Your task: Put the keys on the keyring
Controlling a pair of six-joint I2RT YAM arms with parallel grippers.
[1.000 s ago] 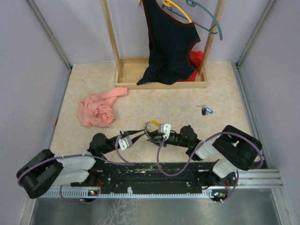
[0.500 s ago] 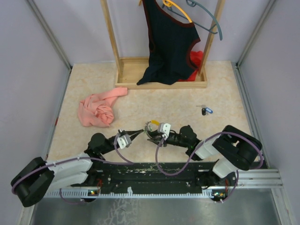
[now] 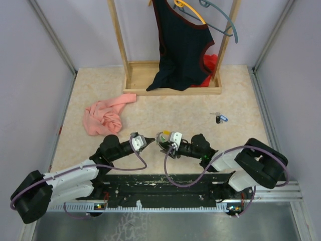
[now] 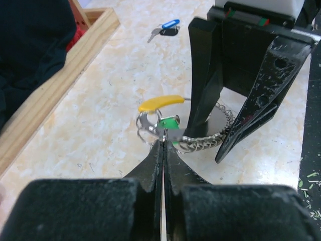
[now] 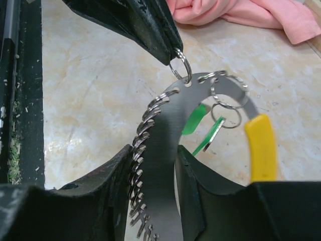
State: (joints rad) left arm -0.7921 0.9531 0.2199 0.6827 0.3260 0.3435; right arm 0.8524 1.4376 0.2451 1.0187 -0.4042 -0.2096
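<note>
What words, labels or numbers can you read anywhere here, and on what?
No readable text in any view.
Curved grey metal keyring with a yellow piece: no lettering shows.
Green plastic key head: blank.
Blue plastic key tag lying on the table: too small to tell.
</note>
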